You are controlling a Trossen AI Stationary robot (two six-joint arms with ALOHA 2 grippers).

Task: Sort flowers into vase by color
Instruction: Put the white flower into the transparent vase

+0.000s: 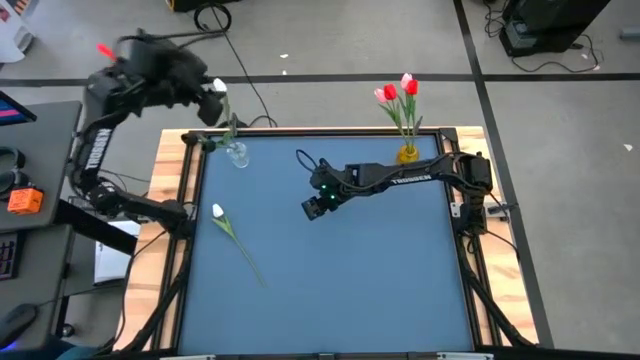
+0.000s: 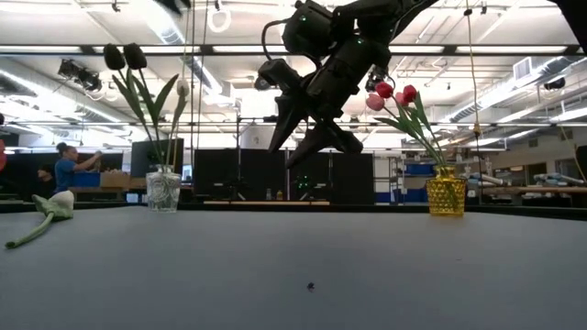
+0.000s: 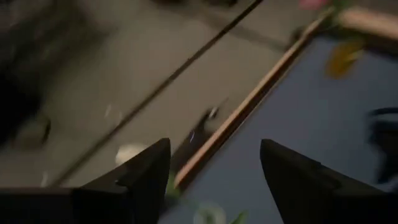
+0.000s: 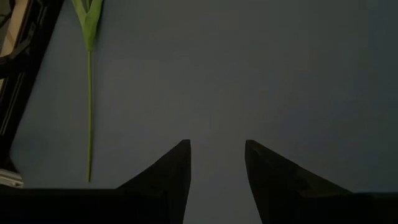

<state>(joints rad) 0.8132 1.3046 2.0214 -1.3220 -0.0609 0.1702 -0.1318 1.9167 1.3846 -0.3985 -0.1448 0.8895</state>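
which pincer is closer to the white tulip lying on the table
Right. The right pincer hangs open over the table's middle, beside the white tulip. The left pincer, also open, is up past the far edge above the clear vase.

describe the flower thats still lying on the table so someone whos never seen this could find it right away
Start at the blue table top and look to its left side, below the clear glass vase at the far left corner. There a white-headed tulip with a long thin green stem lies flat on the surface. It is the only flower not standing in a vase; the red and pink ones stand in the yellow vase.
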